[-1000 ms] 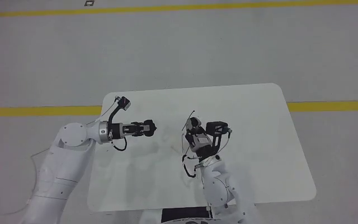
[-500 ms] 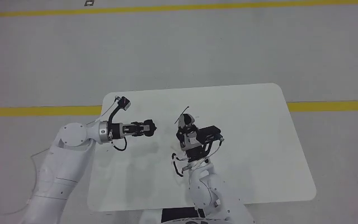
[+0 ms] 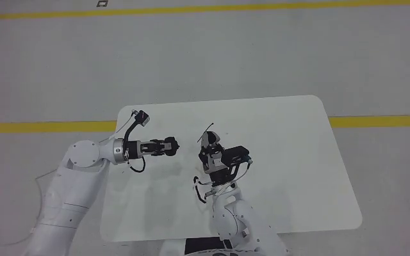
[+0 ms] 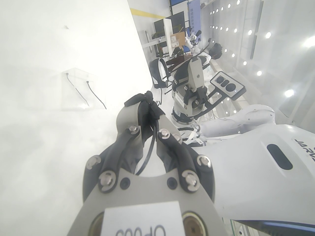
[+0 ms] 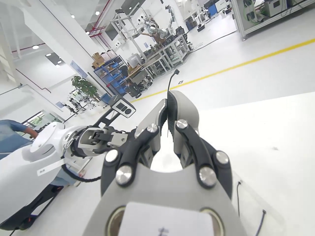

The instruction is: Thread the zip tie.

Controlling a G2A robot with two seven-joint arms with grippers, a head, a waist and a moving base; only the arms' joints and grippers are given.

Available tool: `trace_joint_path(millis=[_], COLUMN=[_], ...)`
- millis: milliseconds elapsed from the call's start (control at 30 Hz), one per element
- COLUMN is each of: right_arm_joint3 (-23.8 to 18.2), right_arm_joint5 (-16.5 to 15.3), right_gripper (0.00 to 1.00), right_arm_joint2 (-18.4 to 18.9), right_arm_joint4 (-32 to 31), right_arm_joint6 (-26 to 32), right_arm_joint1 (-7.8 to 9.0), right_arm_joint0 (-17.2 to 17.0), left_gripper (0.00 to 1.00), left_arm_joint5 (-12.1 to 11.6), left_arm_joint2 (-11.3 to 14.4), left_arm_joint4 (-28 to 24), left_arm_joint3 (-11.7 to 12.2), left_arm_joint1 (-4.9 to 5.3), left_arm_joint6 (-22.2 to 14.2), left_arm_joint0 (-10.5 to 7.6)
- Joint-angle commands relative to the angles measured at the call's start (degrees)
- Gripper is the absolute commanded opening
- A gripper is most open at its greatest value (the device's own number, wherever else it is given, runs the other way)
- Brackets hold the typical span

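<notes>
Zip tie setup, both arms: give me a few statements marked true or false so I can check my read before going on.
1. The right gripper is shut on a zip tie whose head sticks out beyond the tips. True.
2. The two grippers touch each other. False: in the top view the left gripper stands apart from the right one.
3. Two spare zip ties lie side by side on a clear sheet on the table. True.
4. The left gripper is wide open. False: it is shut, with a black strand running between its fingers.
</notes>
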Motion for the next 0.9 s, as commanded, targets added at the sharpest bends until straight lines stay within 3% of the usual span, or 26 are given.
trace_joint_path(millis=[0,100,233,433,867], right_arm_joint3=[0.0,0.0,0.0,0.0,0.0], right_arm_joint5=[0.0,0.0,0.0,0.0,0.0], right_gripper=[0.0,0.0,0.0,0.0,0.0], right_arm_joint2=[0.0,0.0,0.0,0.0,0.0], right_arm_joint4=[0.0,0.0,0.0,0.0,0.0], right_arm_joint6=[0.0,0.0,0.0,0.0,0.0], right_arm_joint1=[0.0,0.0,0.0,0.0,0.0], right_arm_joint0=[0.0,0.0,0.0,0.0,0.0], left_gripper=[0.0,0.0,0.0,0.0,0.0], left_arm_joint5=[0.0,0.0,0.0,0.0,0.0], left_arm_joint2=[0.0,-0.14,1.52,4.22,5.56], left_arm_joint4=[-1.16,-3.09,-6.08,-6.71,-6.1], left_arm_joint3=[-0.09,0.83,2.16,3.78,3.63], left_arm_joint1=[-0.06,-0.05,-0.55,-1.63,-3.75], left_arm_joint6=[1.9,3.3,3.6,4.15,4.61], left_arm_joint0=[0.46,1.46,1.91,0.71,-0.77])
